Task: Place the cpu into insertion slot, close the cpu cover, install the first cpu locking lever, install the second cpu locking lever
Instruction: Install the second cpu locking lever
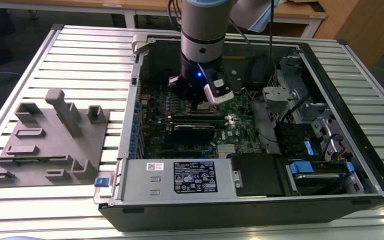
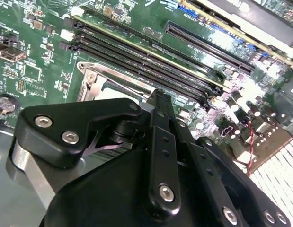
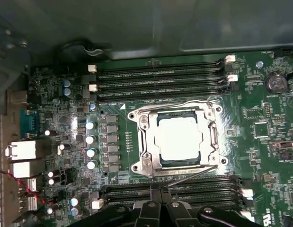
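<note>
fingers: tips of the gripper (image 3: 158, 195) look drawn together at lower centre of the first wrist view, nothing held as far as I can judge
cpu (image 3: 179, 137): seated in the insertion slot (image 3: 148, 126), frame centre, silvery top showing
cpu cover (image 3: 210, 134): looks down, framing the chip
lever: thin rod (image 3: 189, 176) along the socket's lower edge, running side to side, just beyond the tips
relation: socket lies straight up-frame from the fingers, close
exterior view: gripper (image 1: 204, 103) low over the motherboard (image 1: 178, 132), centre frame
</note>
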`<state>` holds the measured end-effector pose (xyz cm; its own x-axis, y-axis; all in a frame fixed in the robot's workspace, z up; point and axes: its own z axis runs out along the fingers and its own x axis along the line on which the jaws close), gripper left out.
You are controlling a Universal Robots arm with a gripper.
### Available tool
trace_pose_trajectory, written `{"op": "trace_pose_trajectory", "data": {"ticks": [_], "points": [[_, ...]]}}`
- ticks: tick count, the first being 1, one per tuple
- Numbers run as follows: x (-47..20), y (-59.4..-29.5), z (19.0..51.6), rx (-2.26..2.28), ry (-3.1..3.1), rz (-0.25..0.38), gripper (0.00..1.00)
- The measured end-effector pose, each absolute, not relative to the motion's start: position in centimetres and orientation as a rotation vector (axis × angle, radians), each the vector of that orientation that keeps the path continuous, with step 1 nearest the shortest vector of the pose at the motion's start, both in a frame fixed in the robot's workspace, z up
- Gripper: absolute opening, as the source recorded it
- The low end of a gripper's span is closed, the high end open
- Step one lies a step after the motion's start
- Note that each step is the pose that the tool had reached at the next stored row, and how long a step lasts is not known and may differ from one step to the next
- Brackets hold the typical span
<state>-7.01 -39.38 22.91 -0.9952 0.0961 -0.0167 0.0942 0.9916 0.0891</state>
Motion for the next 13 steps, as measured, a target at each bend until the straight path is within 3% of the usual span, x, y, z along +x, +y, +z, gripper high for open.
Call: {"op": "trace_pose_trajectory", "data": {"ticks": [13], "points": [[-7.7,-39.4,20.6,0.149,3.114,0.138,0.11]]}}
